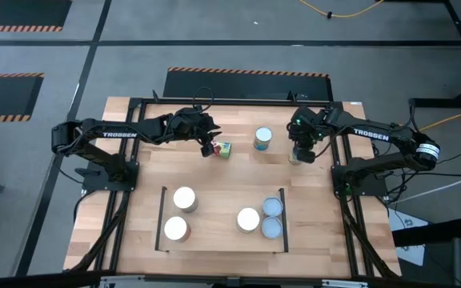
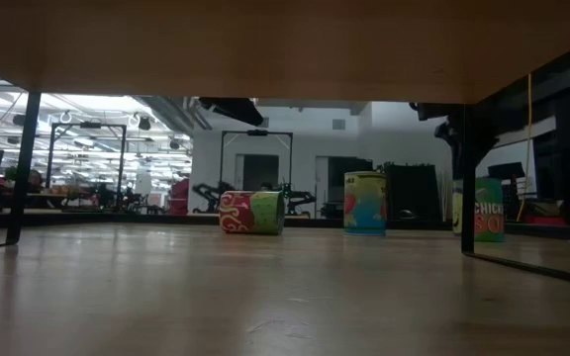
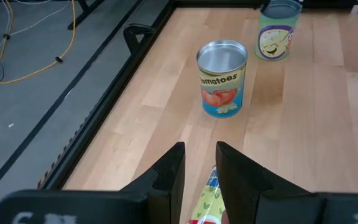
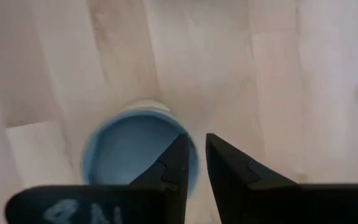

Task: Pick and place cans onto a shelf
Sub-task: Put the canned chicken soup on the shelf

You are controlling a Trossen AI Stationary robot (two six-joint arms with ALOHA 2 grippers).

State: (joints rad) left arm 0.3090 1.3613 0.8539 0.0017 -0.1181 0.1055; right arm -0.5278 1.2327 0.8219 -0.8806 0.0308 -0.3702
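Note:
A red, green and yellow can [image 1: 223,149] [image 2: 252,212] lies on its side on the table. My left gripper [image 1: 206,147] [image 3: 201,168] hangs above it with a narrow gap between its fingers, touching nothing. A tomato-label can [image 1: 262,138] [image 3: 222,78] stands upright in the middle. My right gripper [image 1: 302,152] [image 4: 197,158] points down, not yet shut on a green-label can [image 2: 488,210] [image 4: 138,149] at the right. The shelf [image 1: 214,212] lies toward the near edge, with several cans [image 1: 184,198] standing on it. My right gripper comes from above, pointing down, at the can's rim [image 4: 191,142]. One finger [image 4: 173,163] stands inside the open can and the other [image 4: 232,168] outside its wall. The can is upright. Whether its bottom is on the table I cannot tell.
Black frame rails [image 1: 134,104] run round the tabletop. A black post [image 2: 468,178] stands in front of the right can in the low view. Bare wood [image 1: 214,172] lies between the cans and the shelf.

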